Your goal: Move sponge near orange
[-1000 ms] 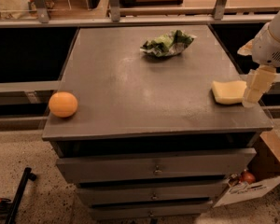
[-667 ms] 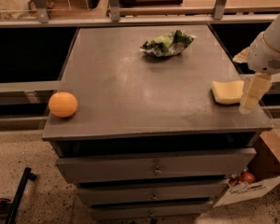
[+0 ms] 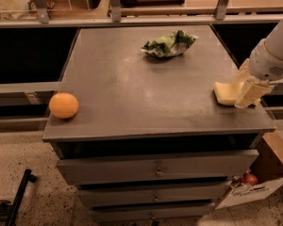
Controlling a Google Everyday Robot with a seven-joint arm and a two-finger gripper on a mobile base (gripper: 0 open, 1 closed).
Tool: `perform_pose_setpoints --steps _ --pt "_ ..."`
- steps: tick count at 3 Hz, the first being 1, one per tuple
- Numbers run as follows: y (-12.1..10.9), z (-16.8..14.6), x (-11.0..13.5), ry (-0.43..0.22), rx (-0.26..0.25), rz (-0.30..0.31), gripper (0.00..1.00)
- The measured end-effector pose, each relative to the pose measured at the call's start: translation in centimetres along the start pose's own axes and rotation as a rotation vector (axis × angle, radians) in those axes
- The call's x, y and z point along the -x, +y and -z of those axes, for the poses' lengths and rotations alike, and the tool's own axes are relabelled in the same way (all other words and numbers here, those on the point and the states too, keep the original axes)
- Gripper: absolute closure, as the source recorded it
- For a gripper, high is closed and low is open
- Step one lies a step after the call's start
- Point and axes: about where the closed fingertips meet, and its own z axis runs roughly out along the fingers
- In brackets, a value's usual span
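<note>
Now low over the right front corner of the cabinet top [image 3: 141,88]: gripper [image 3: 239,92], set wide, one finger in front of the sponge [image 3: 225,93] and the other behind its right end, gripping nothing as yet. Hard to say whether either finger already touches the foam.

Sponge: flat on the grey surface, just inside the right edge, near the front corner. Orange [image 3: 63,105]: far across at the left front corner, close to the edge, well apart from the sponge. Between them only bare top; snack bag [image 3: 169,43] towards the back, off the direct line.

Probably light, soft and springy, so likely to squash under a pinch rather than slip, and unlikely to be harmed by a firm squeeze. Best taken across the short width, near the middle rather than at the very end, low enough to catch the full thickness; a grip on the outer tip alone could let it droop or twist free. No need for much force. Worth lifting clear before crossing, since dragged foam may catch or roll. Care also on arrival: a round fruit beside an edge, easily nudged off if bumped
</note>
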Motion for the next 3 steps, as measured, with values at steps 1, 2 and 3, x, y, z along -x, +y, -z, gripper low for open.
perform_pose_setpoints --steps 1,2,3 --pt "0.0 0.0 0.1 -0.004 -0.016 0.022 0.65" --pt "0.0 0.1 0.6 -0.009 -0.031 0.047 0.87" --pt "-0.1 0.6 1.4 -0.02 -0.053 0.063 1.0"
